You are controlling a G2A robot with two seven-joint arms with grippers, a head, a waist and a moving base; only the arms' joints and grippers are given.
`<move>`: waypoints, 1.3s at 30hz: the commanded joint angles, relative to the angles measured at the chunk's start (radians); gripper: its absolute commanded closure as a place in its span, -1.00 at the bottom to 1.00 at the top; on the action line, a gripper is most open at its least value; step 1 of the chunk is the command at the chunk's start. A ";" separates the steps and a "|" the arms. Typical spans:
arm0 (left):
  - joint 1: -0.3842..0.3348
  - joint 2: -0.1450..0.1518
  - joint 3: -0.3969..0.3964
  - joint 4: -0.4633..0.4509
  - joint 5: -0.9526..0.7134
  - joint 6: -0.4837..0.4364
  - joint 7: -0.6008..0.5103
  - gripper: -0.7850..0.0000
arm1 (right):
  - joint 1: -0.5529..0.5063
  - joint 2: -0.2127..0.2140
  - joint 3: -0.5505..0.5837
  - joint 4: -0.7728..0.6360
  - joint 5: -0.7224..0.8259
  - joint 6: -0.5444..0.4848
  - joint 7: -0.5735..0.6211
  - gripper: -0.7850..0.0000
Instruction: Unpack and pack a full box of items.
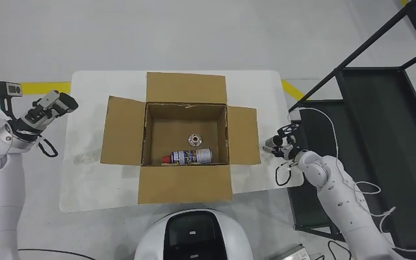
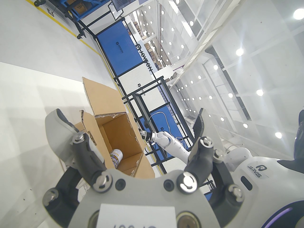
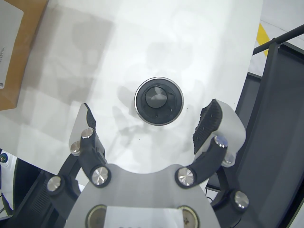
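Two items lie in the open cardboard box [image 1: 186, 86]: a spray can [image 1: 192, 156] on its side against the wall nearest the robot, and a small round metal flange [image 1: 194, 138] just beyond it, near the middle of the floor, apart from the can. All four flaps are folded outward and lie flat, and the box stands at the middle of the white desk [image 1: 91, 172].

From the left fingers [image 2: 59, 129] the box is ahead and well off, its opening and the end of the can showing past the tips. These fingers are spread wide with nothing between them, over the desk's edge.

The right fingers [image 3: 211, 117] are also spread apart. A metal cylinder [image 3: 158, 100] with a black top stands on the desk in the gap between them, touching neither. One box flap is off to one side of these fingers, and a black rack [image 1: 364, 130] is close on the other side.
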 commanded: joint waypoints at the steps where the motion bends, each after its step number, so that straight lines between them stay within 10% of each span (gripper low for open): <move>1: 0.000 0.000 0.000 0.000 0.000 0.000 0.000 -1.00 | 0.017 -0.004 -0.011 0.017 0.002 0.007 -0.005 -0.38; 3: 0.000 0.000 0.000 0.000 0.000 0.000 0.000 -1.00 | 0.031 -0.007 -0.021 0.033 -0.001 0.011 -0.009 0.51; 5: 0.000 0.000 0.000 0.000 0.000 0.000 0.000 -1.00 | 0.044 -0.010 -0.030 0.050 0.000 0.018 -0.010 1.00; 21: 0.000 0.000 0.000 0.000 0.000 0.000 0.000 -1.00 | 0.053 -0.013 -0.044 -0.016 -0.035 -0.004 -0.004 1.00; 39: 0.000 0.000 0.000 0.000 0.000 0.000 0.000 -1.00 | -0.067 0.021 0.116 -0.618 -0.147 -0.037 0.078 1.00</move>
